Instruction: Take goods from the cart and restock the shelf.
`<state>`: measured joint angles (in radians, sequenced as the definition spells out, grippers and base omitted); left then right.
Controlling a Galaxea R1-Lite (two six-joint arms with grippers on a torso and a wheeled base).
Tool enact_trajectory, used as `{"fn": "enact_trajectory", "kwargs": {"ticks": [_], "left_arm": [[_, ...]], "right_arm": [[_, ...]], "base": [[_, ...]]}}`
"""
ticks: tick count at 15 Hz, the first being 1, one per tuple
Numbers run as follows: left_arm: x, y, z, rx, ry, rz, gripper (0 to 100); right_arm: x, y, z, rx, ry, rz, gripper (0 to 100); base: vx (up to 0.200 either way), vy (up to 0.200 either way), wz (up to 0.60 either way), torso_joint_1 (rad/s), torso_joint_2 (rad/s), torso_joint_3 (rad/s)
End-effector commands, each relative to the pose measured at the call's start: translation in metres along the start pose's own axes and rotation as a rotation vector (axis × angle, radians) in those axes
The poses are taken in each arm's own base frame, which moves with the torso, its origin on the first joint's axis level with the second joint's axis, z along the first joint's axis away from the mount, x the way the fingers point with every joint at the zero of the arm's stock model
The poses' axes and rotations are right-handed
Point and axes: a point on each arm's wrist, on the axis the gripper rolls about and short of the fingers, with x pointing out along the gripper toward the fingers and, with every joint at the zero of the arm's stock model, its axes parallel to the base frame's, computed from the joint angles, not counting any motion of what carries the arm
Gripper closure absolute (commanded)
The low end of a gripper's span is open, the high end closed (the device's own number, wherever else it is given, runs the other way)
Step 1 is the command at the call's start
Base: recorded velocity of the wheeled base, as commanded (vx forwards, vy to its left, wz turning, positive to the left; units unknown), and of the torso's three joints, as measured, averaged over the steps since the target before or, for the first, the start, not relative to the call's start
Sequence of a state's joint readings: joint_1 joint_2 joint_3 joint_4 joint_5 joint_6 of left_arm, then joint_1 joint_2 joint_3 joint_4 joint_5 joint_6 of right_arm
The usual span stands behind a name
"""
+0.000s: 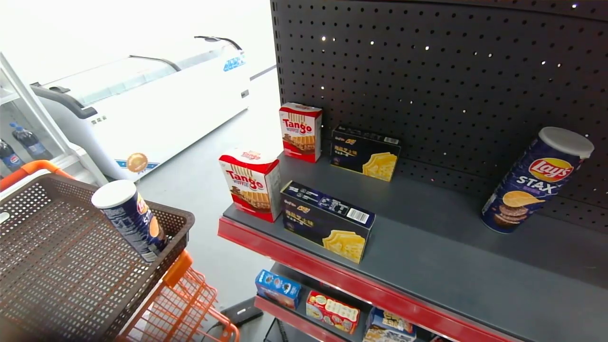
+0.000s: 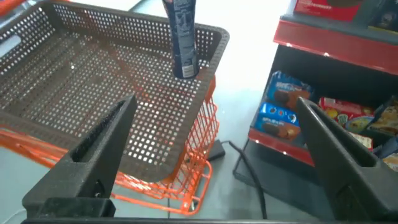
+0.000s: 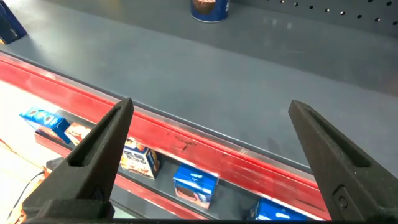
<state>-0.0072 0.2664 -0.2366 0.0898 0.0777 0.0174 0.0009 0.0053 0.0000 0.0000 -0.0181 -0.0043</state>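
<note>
Down at eight o'clock in the head view, the brown basket (image 1: 183, 219) rides on the orange cart (image 1: 190, 304). One chip can (image 1: 130, 218) stands on end in the basket corner nearest the shelf (image 1: 451, 247).

Left gripper (image 2: 214, 104) now: jaws spread wide, nothing between them, touching nothing. It hangs short of the basket's near rim. The chip can (image 2: 183, 37) is straight ahead of that open gap, well apart from both black fingers (image 2: 102, 146) and tucked against the far basket (image 2: 214, 37) wall.

Over to the right gripper (image 3: 211, 107): fingers (image 3: 93, 155) wide apart too, and empty. It hovers over the shelf's red front lip (image 3: 186, 140), with the grey deck beyond. A second chip can (image 3: 210, 9) stands ahead of it, well apart, close to the pegboard back.

Head view again: that second chip can (image 1: 534, 180) is at three o'clock. A red wafer box (image 1: 250, 183) and a dark biscuit box (image 1: 327, 221) sit side by side at the shelf's front edge, near centre. One more of each stands behind them, around twelve o'clock.
</note>
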Motion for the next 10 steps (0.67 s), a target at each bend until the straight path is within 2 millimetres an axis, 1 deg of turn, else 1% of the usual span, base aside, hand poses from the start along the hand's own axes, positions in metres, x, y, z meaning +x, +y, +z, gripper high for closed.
{"fn": "enact_trajectory", "kwargs": {"ticks": [1, 3, 4, 5, 6, 7, 8, 10], "left_arm": [[0.045, -0.003, 0.019, -0.005, 0.277, 0.016, 0], [0.06, -0.004, 0.021, -0.028, 0.326, 0.017, 0], [0.079, -0.005, 0.026, -0.074, 0.33, 0.021, 0], [0.086, -0.006, 0.028, -0.089, 0.329, 0.012, 0], [0.092, -0.006, 0.027, -0.087, 0.346, 0.012, 0], [0.106, -0.005, 0.025, -0.067, 0.393, 0.035, 0], [0.109, -0.004, 0.026, -0.055, 0.393, 0.043, 0], [0.136, -0.003, 0.025, 0.001, 0.394, 0.051, 0]], "right_arm": [[0.0, 0.0, 0.0, 0.0, 0.001, 0.0, 0], [0.0, 0.0, 0.0, 0.0, 0.001, 0.0, 0], [0.0, 0.0, 0.0, 0.0, 0.001, 0.0, 0], [0.0, 0.0, 0.0, 0.0, 0.001, 0.0, 0], [0.0, 0.0, 0.0, 0.0, 0.001, 0.0, 0], [0.0, 0.0, 0.0, 0.0, 0.001, 0.0, 0], [0.0, 0.0, 0.0, 0.0, 0.001, 0.0, 0], [0.0, 0.0, 0.0, 0.0, 0.001, 0.0, 0]], "base": [[0.0, 0.0, 0.0, 0.0, 0.0, 0.0], [0.0, 0.0, 0.0, 0.0, 0.0, 0.0], [0.0, 0.0, 0.0, 0.0, 0.0, 0.0], [0.0, 0.0, 0.0, 0.0, 0.0, 0.0], [0.0, 0.0, 0.0, 0.0, 0.0, 0.0], [0.0, 0.0, 0.0, 0.0, 0.0, 0.0], [0.0, 0.0, 0.0, 0.0, 0.0, 0.0], [0.0, 0.0, 0.0, 0.0, 0.0, 0.0]]}}
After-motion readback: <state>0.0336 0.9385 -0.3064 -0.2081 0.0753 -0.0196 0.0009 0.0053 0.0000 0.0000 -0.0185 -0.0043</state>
